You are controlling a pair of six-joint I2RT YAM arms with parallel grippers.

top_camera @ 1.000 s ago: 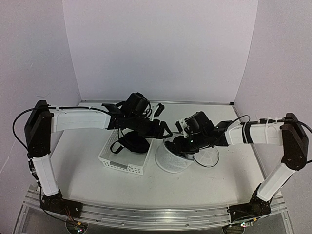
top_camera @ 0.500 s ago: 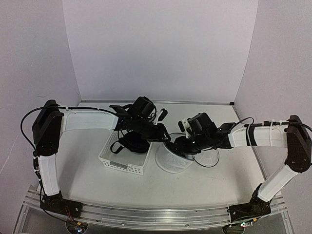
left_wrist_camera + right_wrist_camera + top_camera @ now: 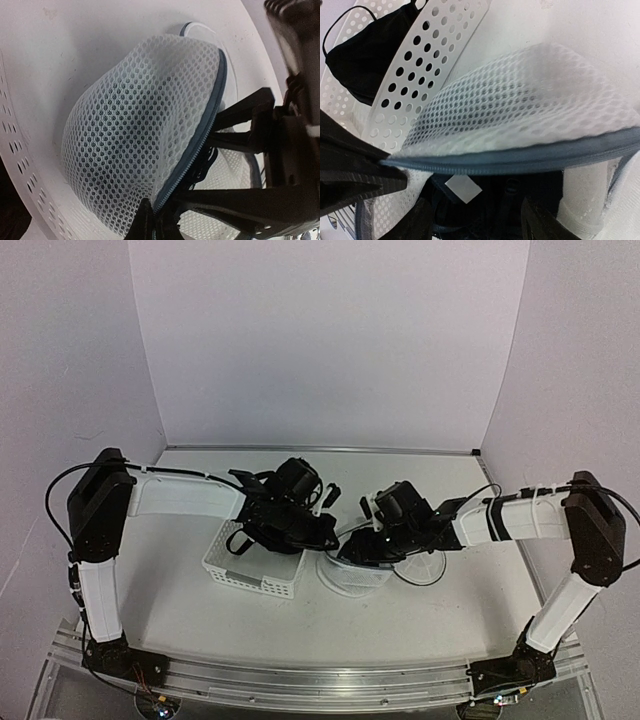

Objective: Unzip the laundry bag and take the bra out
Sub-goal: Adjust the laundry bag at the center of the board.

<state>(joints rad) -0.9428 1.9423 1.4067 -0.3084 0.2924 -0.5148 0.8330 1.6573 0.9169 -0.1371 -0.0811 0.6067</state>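
- The laundry bag (image 3: 140, 135), a domed drum of white honeycomb mesh, is being borne by the smooth white table (image 3: 400, 630).
- The bag's grey toothed zipper rim (image 3: 200, 145) is being pinched by the left gripper (image 3: 147, 222), its dark fingers being pressed together on it.
- The right gripper (image 3: 480, 220) is being held at the bag's opening, its black fingers being held spread and gripping nothing.
- A rigid white plastic basket (image 3: 435, 55), pierced with round holes, is being stood just left of the bag.
- The bra (image 3: 365, 55), soft black fabric with a white tag, is being held inside the bag.

I see the bag's (image 3: 130, 125) white open-mesh cloth, grey zip (image 3: 520, 155); matt perforated plastic basket (image 3: 420, 65); soft black bra (image 3: 365, 55).
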